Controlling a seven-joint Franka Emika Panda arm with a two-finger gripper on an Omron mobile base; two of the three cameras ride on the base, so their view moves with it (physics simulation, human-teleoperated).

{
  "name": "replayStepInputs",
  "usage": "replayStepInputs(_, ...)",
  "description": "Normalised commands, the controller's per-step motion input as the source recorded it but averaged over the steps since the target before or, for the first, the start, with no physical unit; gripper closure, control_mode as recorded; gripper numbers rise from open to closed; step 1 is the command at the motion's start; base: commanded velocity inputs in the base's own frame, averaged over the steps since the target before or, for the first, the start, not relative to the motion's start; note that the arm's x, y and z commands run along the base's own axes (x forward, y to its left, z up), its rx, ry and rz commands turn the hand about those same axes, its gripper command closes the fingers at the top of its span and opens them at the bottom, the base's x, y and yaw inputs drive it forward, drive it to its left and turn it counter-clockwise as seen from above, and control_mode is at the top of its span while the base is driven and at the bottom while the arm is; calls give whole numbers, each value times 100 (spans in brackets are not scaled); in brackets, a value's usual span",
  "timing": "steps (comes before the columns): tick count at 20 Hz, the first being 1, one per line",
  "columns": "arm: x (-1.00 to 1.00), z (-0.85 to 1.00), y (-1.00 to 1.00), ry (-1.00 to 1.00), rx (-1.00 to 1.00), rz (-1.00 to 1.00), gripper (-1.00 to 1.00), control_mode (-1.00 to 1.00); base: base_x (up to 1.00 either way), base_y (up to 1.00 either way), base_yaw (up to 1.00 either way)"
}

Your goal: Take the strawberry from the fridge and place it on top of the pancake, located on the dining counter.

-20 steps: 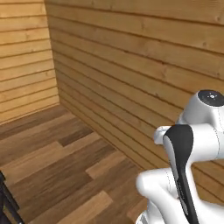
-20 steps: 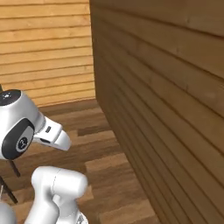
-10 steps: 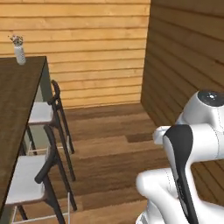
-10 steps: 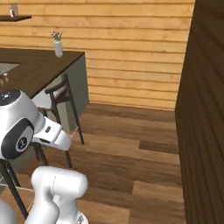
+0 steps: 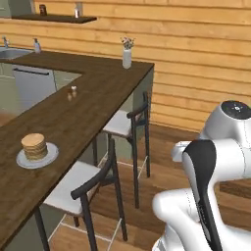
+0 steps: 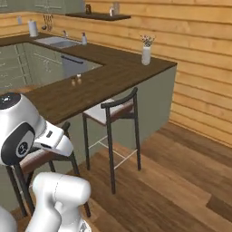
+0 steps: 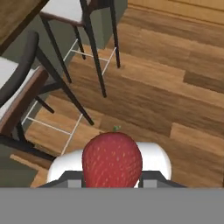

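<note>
- Gripper [image 7: 112, 181] pinching the strawberry [image 7: 112, 159]: in the hand view the fruit sits right at the fingertips, red body filling the gap, small green stem pointing away from the hand. Finger tips are mostly hidden behind the fruit, but the berry is up in the air above the floor, so I read it as held.
- Hand is carried low and tucked near the robot body, looking down at the wood floor [image 7: 175, 87]. Probably a transit pose: keeps the berry steady while the base drives.
- Nearest stool [image 5: 83, 188] stands tucked against the dining counter [image 5: 83, 112]; a second stool [image 5: 125, 127] further along. They stand between base and counter edge, so the arm will likely have to reach over them.
- Pancake [image 5: 35, 146] stacked on a grey plate [image 5: 49, 156], on the near stretch of the counter, left in the left base view. Top of the stack is bare: drop not yet done.
- Mid-counter: two small shakers [image 5: 71, 92], well apart from the plate, no obstacle.
- Far corner: white vase [image 5: 127, 58] with dried flowers; beyond that a sink [image 6: 56, 41] and wall shelf [image 5: 54, 18].
- Judgement: carry phase, fetch from fridge done, remaining is approach and placing on the stack.
</note>
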Motion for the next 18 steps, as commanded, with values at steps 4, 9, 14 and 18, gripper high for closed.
replayStepInputs(4,0,0,0,0,0,0,100,100,61,-54,82)
replayStepInputs(9,0,0,0,0,0,0,100,100,25,-59,84)
replayStepInputs(14,0,0,0,0,0,0,100,100,33,-36,84)
replayStepInputs(18,0,0,0,0,0,0,100,100,36,-23,69)
